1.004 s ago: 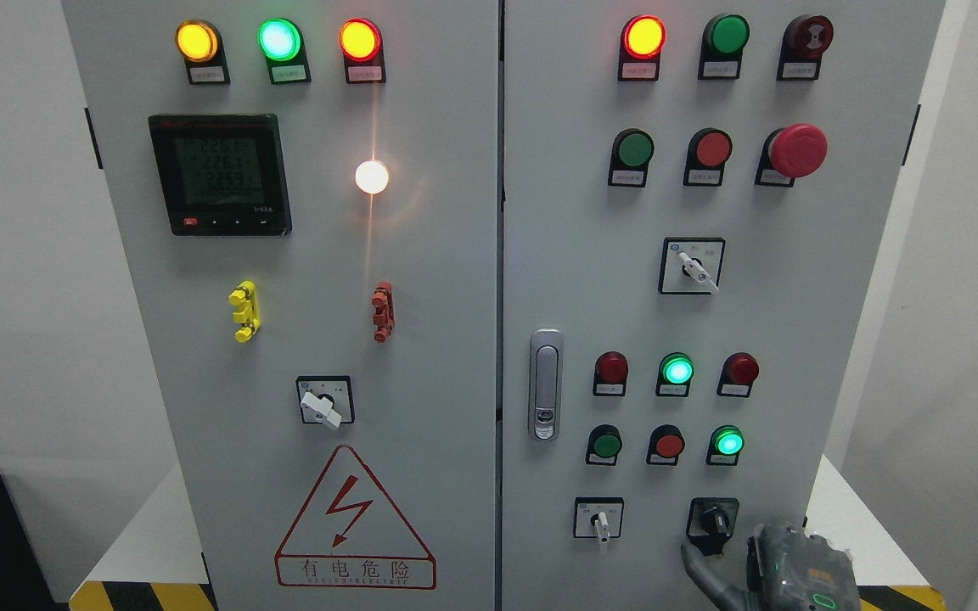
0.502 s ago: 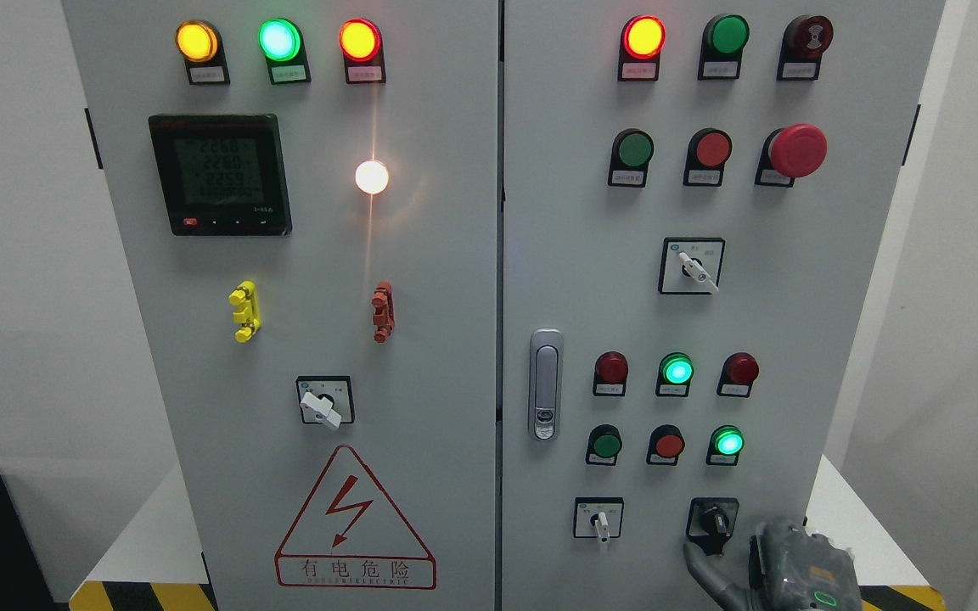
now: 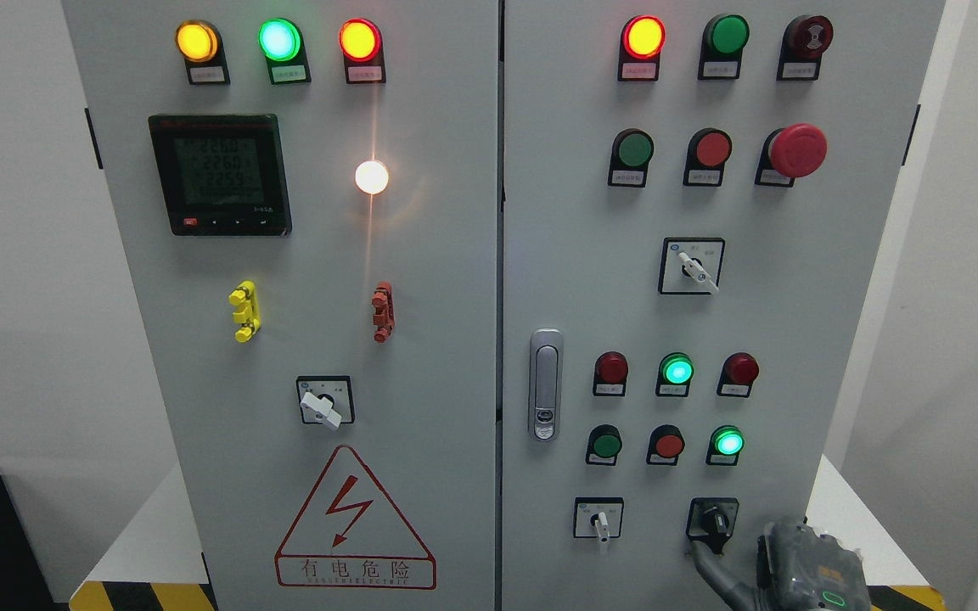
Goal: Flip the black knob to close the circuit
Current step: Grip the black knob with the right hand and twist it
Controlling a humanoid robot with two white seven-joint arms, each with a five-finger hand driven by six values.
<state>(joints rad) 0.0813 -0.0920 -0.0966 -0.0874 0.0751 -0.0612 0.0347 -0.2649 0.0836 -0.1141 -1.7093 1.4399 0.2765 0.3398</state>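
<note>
The cabinet [image 3: 455, 280] looks like painted sheet metal — a smooth, matt pale grey. Its door handle [image 3: 546, 383] is bright, polished metal. The black knob [image 3: 714, 519], at the near right, looks like matt plastic, and so does the red mushroom button [image 3: 797, 150] at the far right. The lamps [image 3: 278, 39] have glossy, translucent plastic lenses. The meter [image 3: 220, 174] has a glossy dark screen — its frame black plastic. The right hand [image 3: 799, 573] has a dull grey, hard-looking shell.

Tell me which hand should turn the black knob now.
Right. The right hand is at the lower right, one finger reaching up just below the black knob. The left arm is out of view.
</note>
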